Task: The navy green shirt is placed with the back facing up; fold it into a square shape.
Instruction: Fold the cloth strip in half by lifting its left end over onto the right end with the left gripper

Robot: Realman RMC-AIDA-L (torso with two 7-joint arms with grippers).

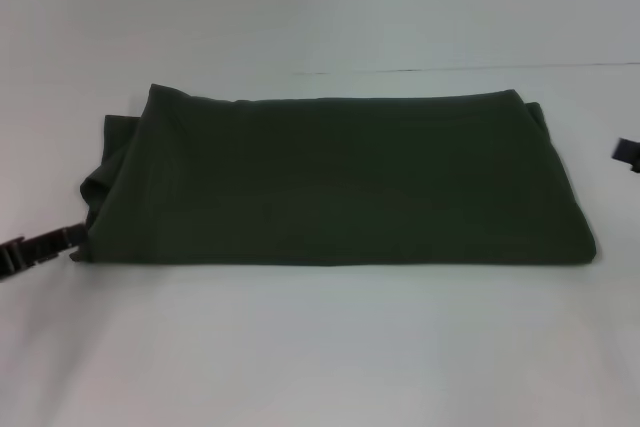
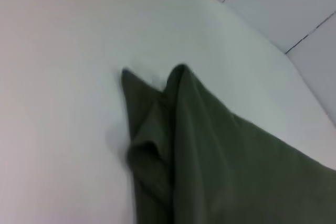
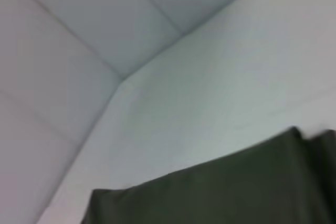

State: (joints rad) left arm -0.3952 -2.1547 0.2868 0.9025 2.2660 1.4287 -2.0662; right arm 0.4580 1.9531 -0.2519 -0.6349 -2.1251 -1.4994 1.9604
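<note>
The shirt (image 1: 340,182) lies in the middle of the white tabletop (image 1: 320,347) as a long, wide band, plain side up, with no lettering showing. The sleeves and sides look already folded in: the near edge is straight and tidy, while the end on the robot's left is looser, with layered flaps and a small bunched corner that shows plainly in the left wrist view (image 2: 157,145). The left gripper (image 1: 72,238) sits low at that near-left corner, its tip touching or just beside the cloth; I cannot tell whether its jaws are open or closed on anything. The right gripper (image 1: 626,154) is only a sliver at the edge of the head view, near the shirt's right end but apart from it, and the state of its jaws cannot be told either. By my reckoning the lengthwise folds are done; what is left is to bring one end over the other, since the band is still much longer than it is deep, not yet a square.
</note>
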